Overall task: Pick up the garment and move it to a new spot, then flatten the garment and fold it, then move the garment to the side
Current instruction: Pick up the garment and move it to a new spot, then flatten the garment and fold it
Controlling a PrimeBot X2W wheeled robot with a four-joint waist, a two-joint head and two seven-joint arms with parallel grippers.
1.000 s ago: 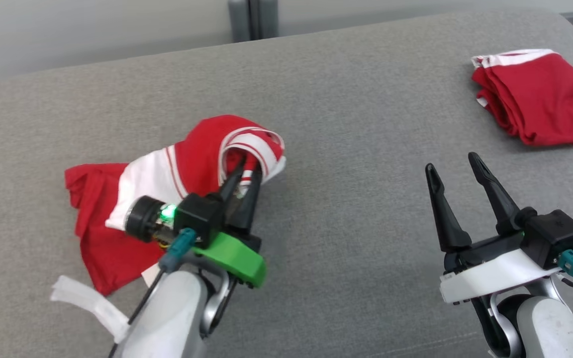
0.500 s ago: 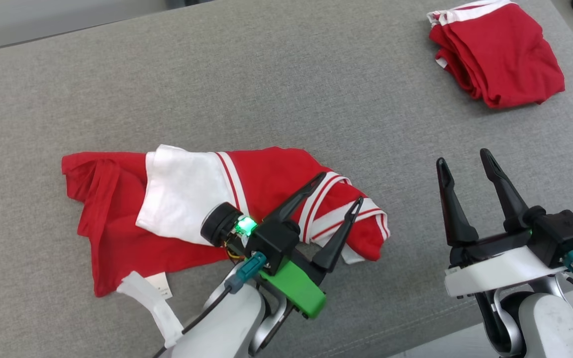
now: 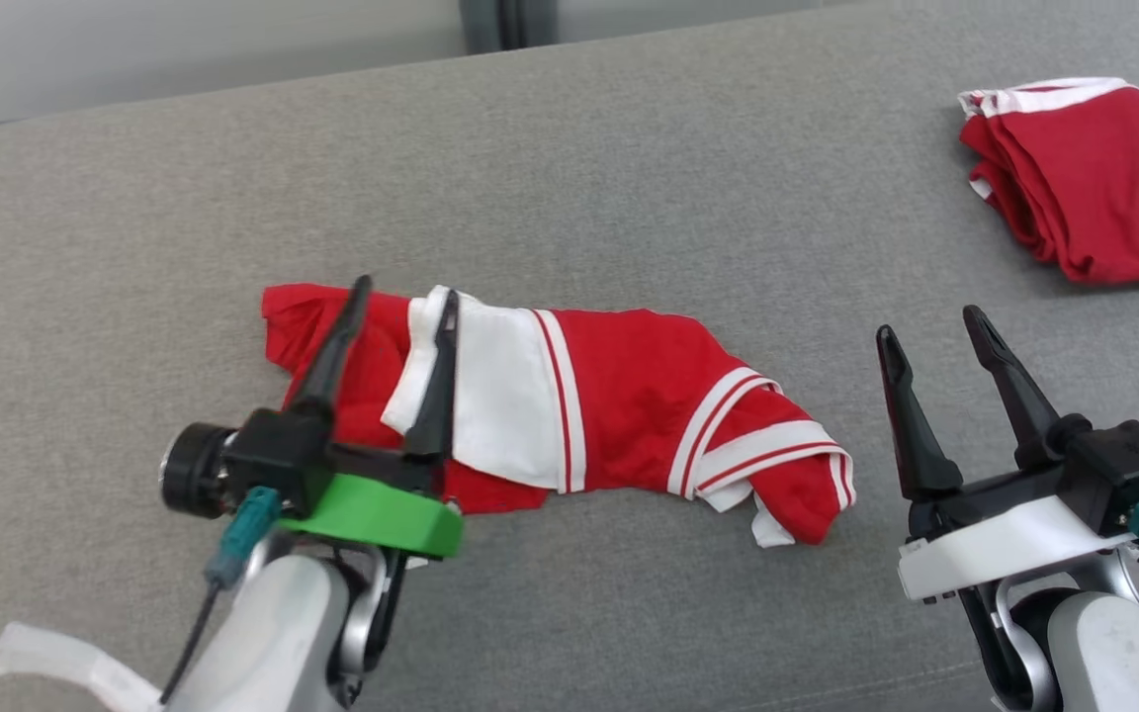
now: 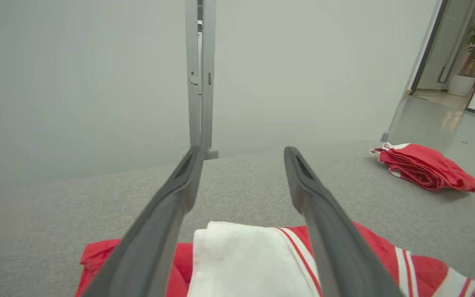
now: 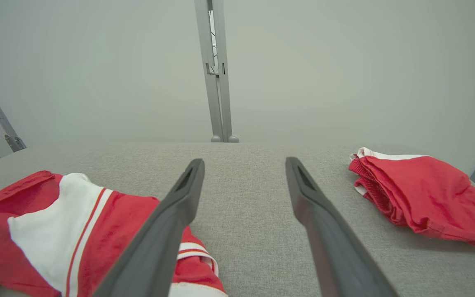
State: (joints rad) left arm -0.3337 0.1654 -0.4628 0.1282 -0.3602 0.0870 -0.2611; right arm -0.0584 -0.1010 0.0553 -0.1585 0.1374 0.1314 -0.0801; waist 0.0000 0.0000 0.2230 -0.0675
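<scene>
**Operator:** Red cloth with a white panel: that's the garment (image 3: pixel 619 396), lying rumpled on the grey-covered desk (image 3: pixel 629 148), left of centre and towards my side.

**Spotter:** Which way does it run?

**Operator:** Its long axis goes across me. The plain red end is far left and the striped hems trail off to the near right. Nothing is flat yet; the striped end is bunched and tucked under itself.

**Spotter:** And your claws?

**Operator:** The left claw (image 3: pixel 407 288) is spread wide and holding nothing. It hangs over the garment's left end, with one finger over the red part and the other over the edge of the white panel. From the head view I can't tell whether the tips touch the cloth. The right claw (image 3: pixel 928 321) is also wide and empty. It sits just to the right of the striped end, clear of it, with bare desk between.

**Spotter:** So each arm has an end?

**Operator:** That's my reading. Left is nearest the red end and right is nearest the stripes, so the flattening pull should go along that long axis, outward both ways. The folded red garment (image 3: pixel 1084 178) at the far right is well apart and shouldn't be in the way.
</scene>
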